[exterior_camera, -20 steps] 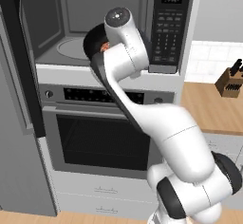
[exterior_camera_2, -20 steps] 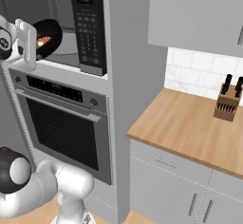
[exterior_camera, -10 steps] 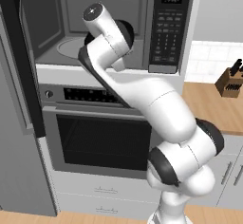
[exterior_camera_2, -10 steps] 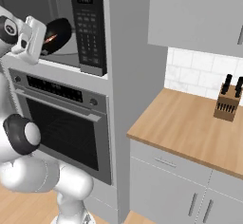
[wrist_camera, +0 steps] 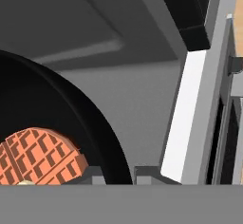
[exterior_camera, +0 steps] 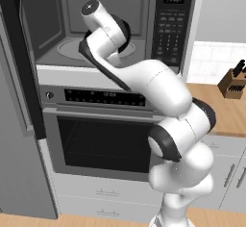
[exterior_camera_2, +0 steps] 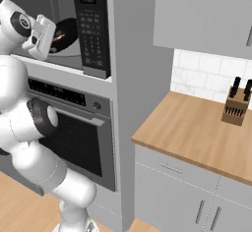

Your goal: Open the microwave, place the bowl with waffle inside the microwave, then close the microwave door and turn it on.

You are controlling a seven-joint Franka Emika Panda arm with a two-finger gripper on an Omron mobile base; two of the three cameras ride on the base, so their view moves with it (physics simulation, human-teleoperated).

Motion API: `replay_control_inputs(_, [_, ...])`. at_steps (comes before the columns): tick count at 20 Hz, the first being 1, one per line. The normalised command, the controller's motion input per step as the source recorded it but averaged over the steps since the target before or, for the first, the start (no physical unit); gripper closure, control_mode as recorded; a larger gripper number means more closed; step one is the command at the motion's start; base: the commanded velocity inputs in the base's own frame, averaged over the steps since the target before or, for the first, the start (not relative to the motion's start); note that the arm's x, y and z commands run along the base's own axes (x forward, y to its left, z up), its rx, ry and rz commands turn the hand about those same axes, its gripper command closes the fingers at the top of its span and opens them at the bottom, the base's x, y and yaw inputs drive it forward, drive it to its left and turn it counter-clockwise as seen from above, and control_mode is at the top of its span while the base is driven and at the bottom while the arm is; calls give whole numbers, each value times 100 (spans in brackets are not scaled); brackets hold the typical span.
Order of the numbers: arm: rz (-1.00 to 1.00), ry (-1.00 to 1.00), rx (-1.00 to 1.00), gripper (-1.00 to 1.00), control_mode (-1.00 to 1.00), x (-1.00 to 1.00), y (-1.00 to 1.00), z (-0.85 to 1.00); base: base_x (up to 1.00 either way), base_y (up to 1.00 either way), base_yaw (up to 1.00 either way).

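Black rim of the bowl with waffle (wrist_camera: 102,137) sits between the gripper (wrist_camera: 114,173) tips, which are clamped on it; the tips are mostly cut off. From the right base view the bowl hangs tilted at the microwave (exterior_camera: 173,24) mouth, partly behind the hand. Beyond, the turntable (exterior_camera: 72,50); the microwave door (exterior_camera: 21,67) stands open at left, with the oven (exterior_camera: 103,139) below.

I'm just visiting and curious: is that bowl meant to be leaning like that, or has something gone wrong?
The bowl with waffle is the one odd thing: the gripper holds it by the rim, tipped steeply inside the open microwave, not yet set down. The waffle remains in the bowl. Nothing looks spilled or damaged.
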Motion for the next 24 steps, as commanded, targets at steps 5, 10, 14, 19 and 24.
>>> replay_control_inputs(5, [7, 0, 2, 100, -100, 40, 0, -32, 0, 0, 0])
replay_control_inputs(10, [9, -4, 2, 100, -100, 24, 0, -34, 0, 0, 0])
replay_control_inputs(14, [10, -4, 4, 100, -100, 24, 0, -20, 0, 0, 0])
replay_control_inputs(19, [9, 0, 5, -100, -100, 38, 0, -15, 0, 0, 0])
replay_control_inputs(24, [8, -9, 8, -100, -100, 29, -1, -9, 0, 0, 0])
